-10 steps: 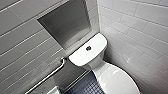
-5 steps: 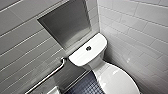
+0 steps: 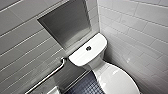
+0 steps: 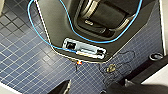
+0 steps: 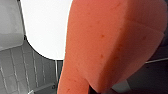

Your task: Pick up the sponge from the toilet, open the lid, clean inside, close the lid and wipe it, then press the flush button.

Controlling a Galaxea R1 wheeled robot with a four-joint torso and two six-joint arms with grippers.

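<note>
The white toilet [image 3: 86, 56] stands in the corner, its cistern top facing me. The dark round flush button [image 3: 88, 48] sits in the middle of that top. The white lid [image 3: 117, 80] lies down over the bowl at the lower right of the head view. The orange-red sponge [image 5: 112, 45] looms very close in the right wrist view, with my right gripper shut on it and a white toilet surface [image 5: 45, 25] behind it. My left gripper [image 4: 90, 88] is open over the dark blue floor tiles, holding nothing.
A metal grab bar [image 3: 47, 76] runs along the grey tiled left wall below a recessed niche [image 3: 66, 25]. White tiles cover the right wall. My own base with a blue cable [image 4: 100, 40] and a round floor drain [image 4: 156, 56] appear in the left wrist view.
</note>
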